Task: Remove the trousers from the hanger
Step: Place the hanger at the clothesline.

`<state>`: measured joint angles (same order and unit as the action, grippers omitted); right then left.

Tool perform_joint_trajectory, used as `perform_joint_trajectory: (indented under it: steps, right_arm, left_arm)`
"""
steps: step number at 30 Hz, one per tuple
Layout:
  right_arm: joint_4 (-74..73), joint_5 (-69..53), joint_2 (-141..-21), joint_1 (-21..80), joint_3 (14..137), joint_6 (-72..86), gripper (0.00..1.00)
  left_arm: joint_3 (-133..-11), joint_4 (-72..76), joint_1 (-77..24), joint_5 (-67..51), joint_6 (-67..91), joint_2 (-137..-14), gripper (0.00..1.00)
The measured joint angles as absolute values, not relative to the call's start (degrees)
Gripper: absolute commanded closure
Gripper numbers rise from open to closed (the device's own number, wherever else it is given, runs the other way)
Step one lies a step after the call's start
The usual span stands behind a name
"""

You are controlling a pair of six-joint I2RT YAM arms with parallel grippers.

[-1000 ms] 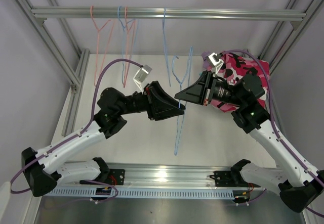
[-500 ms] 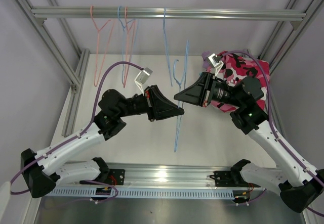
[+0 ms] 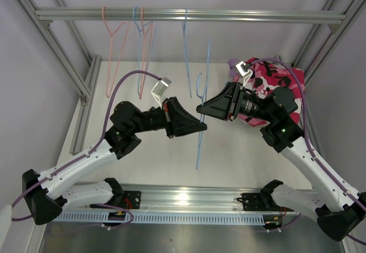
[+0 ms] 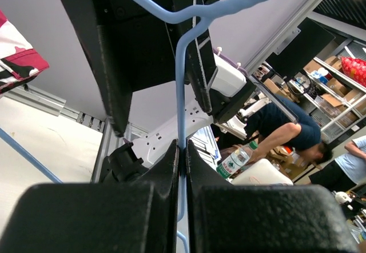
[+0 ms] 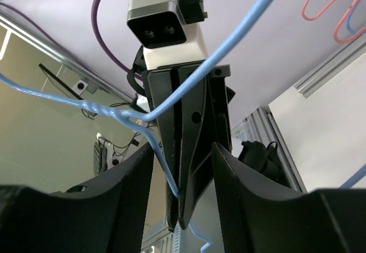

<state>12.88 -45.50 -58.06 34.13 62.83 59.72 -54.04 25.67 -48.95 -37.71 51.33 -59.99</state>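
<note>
bare pink and blue hangers (image 3: 142, 47) dangle from the rail (image 3: 257, 16), up and to the left of the left claw (image 3: 199, 126), which is pressed together on the wire of a blue hanger (image 4: 180, 93) carrying no cloth; the wire's long leg drops below the claw's tips toward the table (image 3: 240, 156). directly opposite, almost tip to tip, the right claw (image 3: 201, 108) is spread, its fingers (image 5: 128, 196) standing either side of the left claw's nose and the wire, gripping neither as far as its wrist view shows. behind and to the right of the right claw the trousers lie heaped, the pink camouflage pair (image 3: 274, 80) on top and a lilac edge (image 3: 231, 64) peeping out; any pairs beneath are hidden. by the look of it the stripping is done or nearly so, and the step in hand is disposing of the bare hanger. next, the right claw must either close on the wire for a handover or back off so the left can set it aside without the hook snagging
</note>
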Motion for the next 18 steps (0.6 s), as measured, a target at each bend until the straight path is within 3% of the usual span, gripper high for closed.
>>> perform_joint_trajectory:
  steps: [8,18]
  right_arm:
    - [8.49,-44.64,-56.10,34.13,62.41,57.30,0.37]
    - [-4.69,-40.29,-41.98,34.13,62.19,49.63,0.35]
  left_arm:
    - [-54.04,23.57,-48.95,-37.19,50.22,-59.48,1.00]
    - [-61.36,12.21,-48.93,-32.86,49.08,-61.43,1.00]
